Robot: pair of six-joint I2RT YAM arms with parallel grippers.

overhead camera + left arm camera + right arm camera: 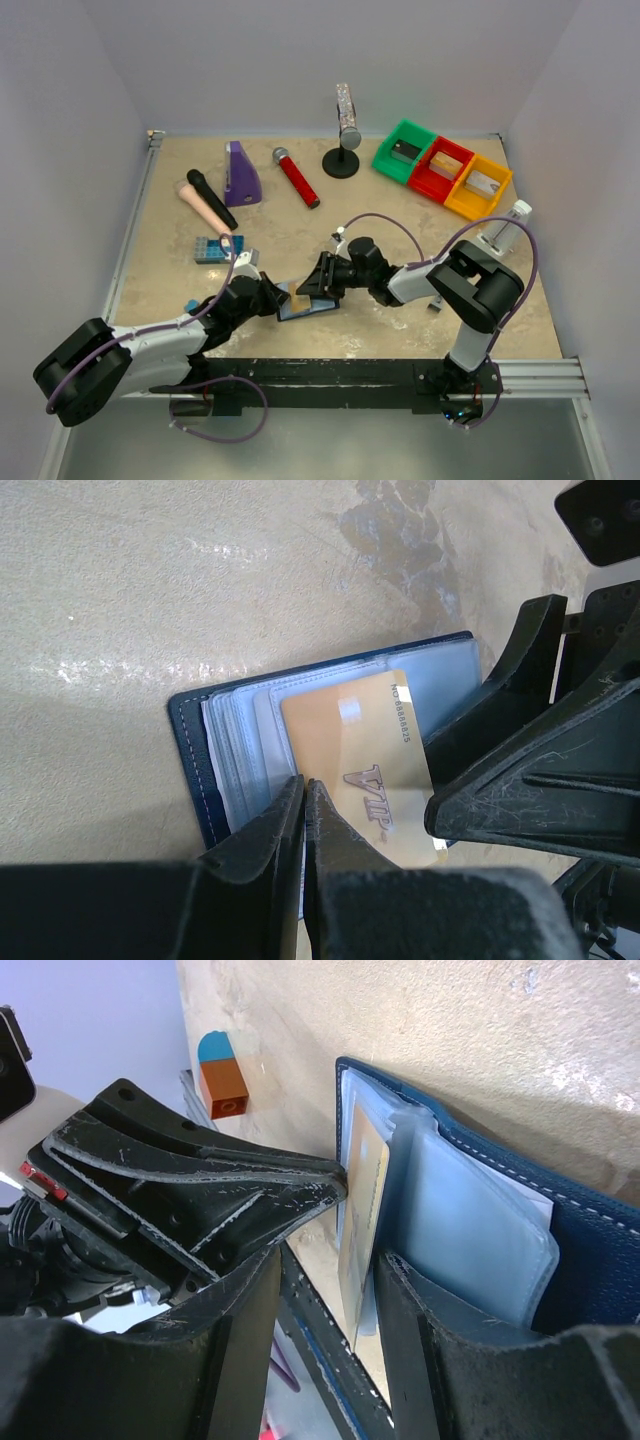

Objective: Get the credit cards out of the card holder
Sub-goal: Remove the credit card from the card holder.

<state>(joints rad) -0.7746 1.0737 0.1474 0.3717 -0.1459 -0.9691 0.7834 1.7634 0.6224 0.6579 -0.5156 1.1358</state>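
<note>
Left wrist view shows the left gripper (303, 800) at bottom centre, its two black fingers (255, 855) pressed together. Their tips rest where the clear plastic sleeves (240, 745) meet the left edge of the orange-gold plastic credit card (350, 755); whether they pinch anything I cannot tell. In the right wrist view the right gripper (328, 1270) stands about half open, straddling that card without clamping it. The dark navy stitched folding card holder (188, 745) lies open on the beige mottled table (150, 590), at lower centre of the top view, between both arms.
</note>
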